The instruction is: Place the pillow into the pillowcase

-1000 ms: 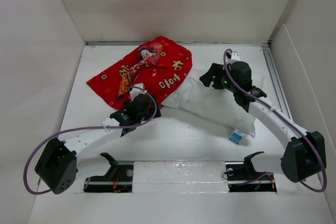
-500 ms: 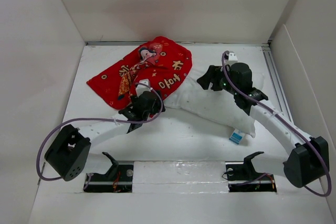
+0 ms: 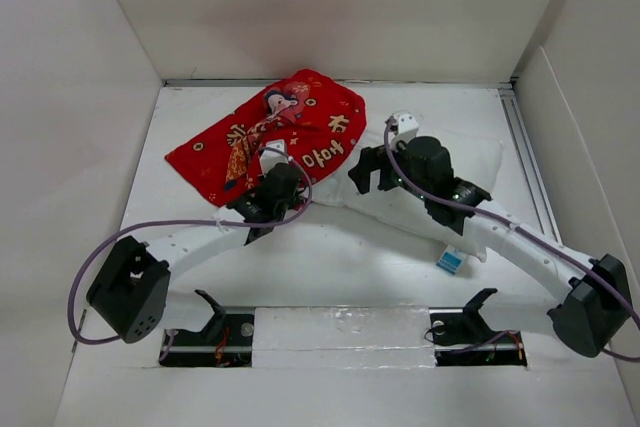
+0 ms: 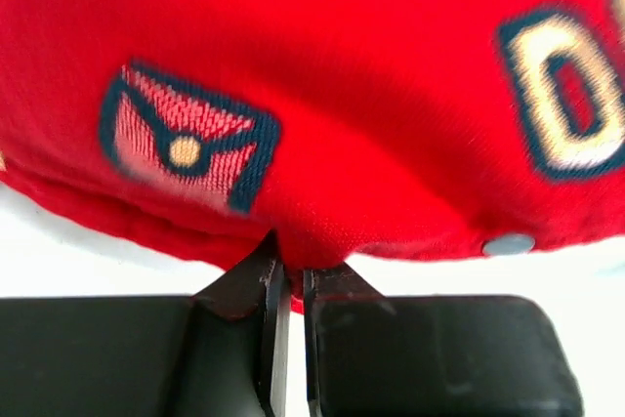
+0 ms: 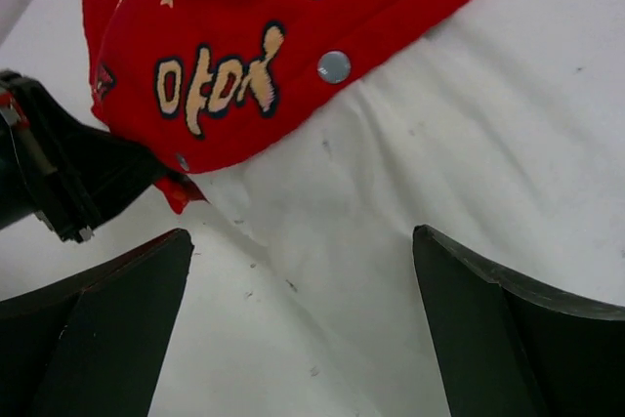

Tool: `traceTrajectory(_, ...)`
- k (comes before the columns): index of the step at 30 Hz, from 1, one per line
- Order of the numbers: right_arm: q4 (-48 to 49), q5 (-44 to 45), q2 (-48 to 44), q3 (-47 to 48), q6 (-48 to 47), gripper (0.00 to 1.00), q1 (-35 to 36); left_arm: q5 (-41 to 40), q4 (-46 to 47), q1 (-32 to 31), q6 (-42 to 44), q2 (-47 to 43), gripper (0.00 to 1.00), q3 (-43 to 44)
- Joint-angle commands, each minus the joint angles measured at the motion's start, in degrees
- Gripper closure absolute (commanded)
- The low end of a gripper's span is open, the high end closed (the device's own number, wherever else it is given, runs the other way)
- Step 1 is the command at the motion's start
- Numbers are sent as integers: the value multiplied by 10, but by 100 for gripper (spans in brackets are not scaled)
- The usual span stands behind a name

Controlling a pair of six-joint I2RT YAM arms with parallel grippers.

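Observation:
The red pillowcase (image 3: 285, 127) lies crumpled at the back centre, its right part draped over the white pillow's (image 3: 480, 162) left end. My left gripper (image 3: 291, 185) is at the pillowcase's near hem. In the left wrist view the left gripper (image 4: 291, 266) is shut on a fold of the red pillowcase (image 4: 342, 95). My right gripper (image 3: 366, 169) hovers over the pillow's left end. Seen from the right wrist, the right gripper (image 5: 303, 232) is open, with the pillow (image 5: 469, 144) under it and the pillowcase (image 5: 244, 36) just beyond.
A small blue tag (image 3: 450, 261) sticks out at the pillow's near right corner. White walls close in the table on three sides, and a metal rail (image 3: 527, 152) runs along the right. Two black mounts (image 3: 215, 322) (image 3: 470, 317) sit at the near edge.
My left gripper has moved up to the pillowcase's near hem and shut on it. My right gripper has shifted left over the pillow toward the pillowcase and opened wider.

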Motion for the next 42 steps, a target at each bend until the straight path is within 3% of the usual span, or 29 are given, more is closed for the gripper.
traceTrajectory(1,12,144,-25,19,-45,0,60,-35,-36,-2,4,8,100,57)
traceTrajectory(3,-20,190,-3,34,-37,0,60,-49,-51,-2,-3,8,100,73)
traceTrajectory(6,-18,171,20,50,-38,0,39,-42,-84,5,-8,8,100,130)
traceTrajectory(11,17,194,94,46,-45,0,44,33,-105,10,8,-6,100,193)
traceTrajectory(12,57,141,123,46,-57,0,50,78,-112,10,15,-27,100,205)
traceTrajectory(18,192,2,166,24,-63,3,76,132,-88,2,21,-50,100,230)
traceTrajectory(19,214,-26,179,30,-63,9,76,139,-88,2,33,-43,100,239)
traceTrajectory(20,222,-52,207,42,-63,38,76,146,-93,2,33,-23,100,255)
traceTrajectory(21,228,-77,222,57,-63,75,76,164,-111,2,41,-8,100,274)
traceTrajectory(22,228,-111,235,75,-63,100,62,176,-123,2,41,7,100,323)
traceTrajectory(26,237,-143,230,139,16,100,6,244,-163,2,47,68,100,426)
traceTrajectory(29,224,-44,162,161,60,100,-27,310,-187,2,41,107,100,468)
traceTrajectory(35,155,74,105,226,95,100,-89,433,-143,-15,28,108,100,425)
traceTrajectory(38,148,127,92,206,135,100,-109,439,-135,-60,35,108,100,431)
traceTrajectory(41,163,171,86,167,146,100,-87,470,-107,-68,17,108,100,431)
traceTrajectory(42,172,171,86,158,146,100,-76,446,-102,-68,17,103,100,437)
